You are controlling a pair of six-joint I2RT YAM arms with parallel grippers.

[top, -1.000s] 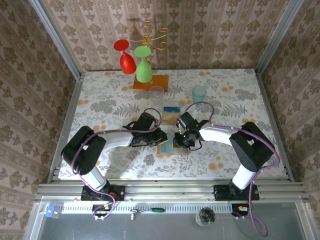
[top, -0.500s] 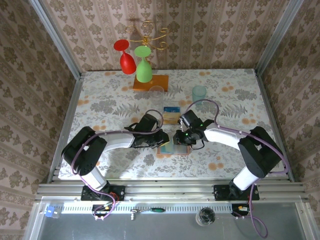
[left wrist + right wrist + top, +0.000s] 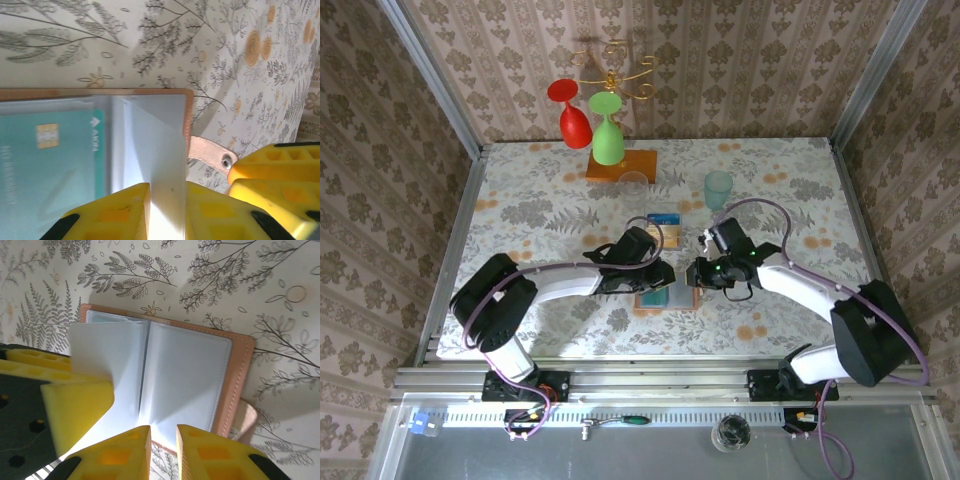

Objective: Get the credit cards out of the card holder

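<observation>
Floral-patterned table carries the open card holder at mid-front. Left claw clamps one of its clear leaves, beside a pocketed teal credit card. The right claw grasps nothing.

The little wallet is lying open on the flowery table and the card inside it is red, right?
Not quite: the card holder lies open on the flowery table, but the credit card inside it is teal, not red. The left wrist view shows it.

Left gripper and right gripper further right
</observation>
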